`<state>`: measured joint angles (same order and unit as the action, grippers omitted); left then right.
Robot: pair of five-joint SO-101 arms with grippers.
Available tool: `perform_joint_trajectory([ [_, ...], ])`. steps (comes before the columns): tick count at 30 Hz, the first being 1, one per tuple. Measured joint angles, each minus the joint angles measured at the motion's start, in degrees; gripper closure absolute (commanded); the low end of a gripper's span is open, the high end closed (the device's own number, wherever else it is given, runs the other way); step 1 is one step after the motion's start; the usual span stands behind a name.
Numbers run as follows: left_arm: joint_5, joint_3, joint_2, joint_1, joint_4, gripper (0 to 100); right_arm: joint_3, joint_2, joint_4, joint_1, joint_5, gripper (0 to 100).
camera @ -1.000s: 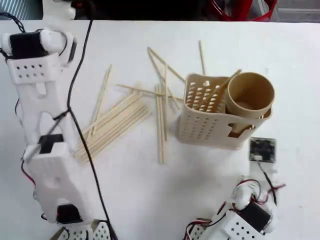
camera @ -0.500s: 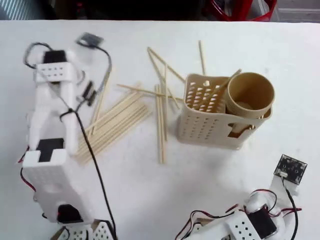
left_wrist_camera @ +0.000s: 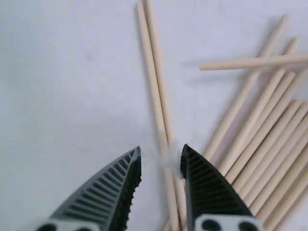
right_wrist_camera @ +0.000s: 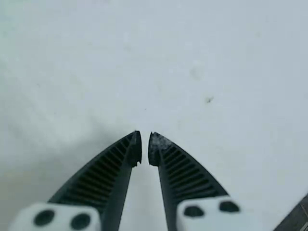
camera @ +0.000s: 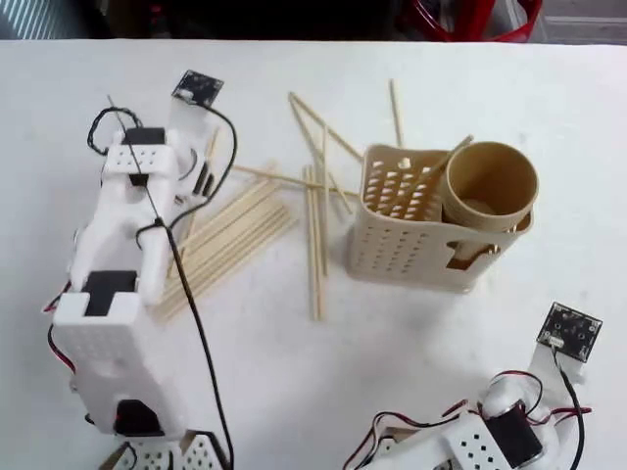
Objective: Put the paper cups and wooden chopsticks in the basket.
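A beige perforated basket (camera: 407, 230) stands right of centre on the white table, holding a tan paper cup (camera: 489, 186) and a few chopsticks. Wooden chopsticks lie loose to its left: a pile (camera: 227, 243), a pair (camera: 313, 245) and several strays (camera: 315, 122). My left gripper (camera: 203, 179) hovers over the pile's far end. In the left wrist view it (left_wrist_camera: 161, 156) is open, its fingers either side of two chopsticks (left_wrist_camera: 155, 86), with the pile (left_wrist_camera: 262, 144) beside them. My right gripper (right_wrist_camera: 145, 143) is shut, empty, above bare table.
The right arm's base (camera: 495, 436) sits at the near right edge, its wrist camera (camera: 569, 332) lifted below the basket. The left arm (camera: 113, 284) stretches along the left side, its black cable (camera: 191, 323) trailing across the table. A red object (camera: 470, 20) lies beyond the far edge.
The left arm swung right and lowered its gripper over the chopstick pile. The right arm pulled back from the basket toward the near right corner, then held still.
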<state>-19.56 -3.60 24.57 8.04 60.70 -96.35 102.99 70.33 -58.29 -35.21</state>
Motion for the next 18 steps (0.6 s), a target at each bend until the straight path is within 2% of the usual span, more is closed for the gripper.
perform_joint_trajectory([
  [5, 0.0, -0.4, 5.6, -0.9, -0.7, 85, 0.0, 0.0, 0.0, 0.0, 0.0, 96.1],
  [8, 0.1, -3.8, 9.8, -1.1, 0.1, 91, 0.0, 0.0, 0.0, 0.0, 0.0, 96.1],
  [11, 0.4, -9.5, 12.8, -1.2, 5.1, 97, 0.0, 0.0, 0.0, 0.0, 0.0, 96.1],
  [18, 0.6, -22.1, 20.0, -1.9, 15.4, 98, 0.0, 0.0, 0.0, 0.0, 0.0, 96.1],
])
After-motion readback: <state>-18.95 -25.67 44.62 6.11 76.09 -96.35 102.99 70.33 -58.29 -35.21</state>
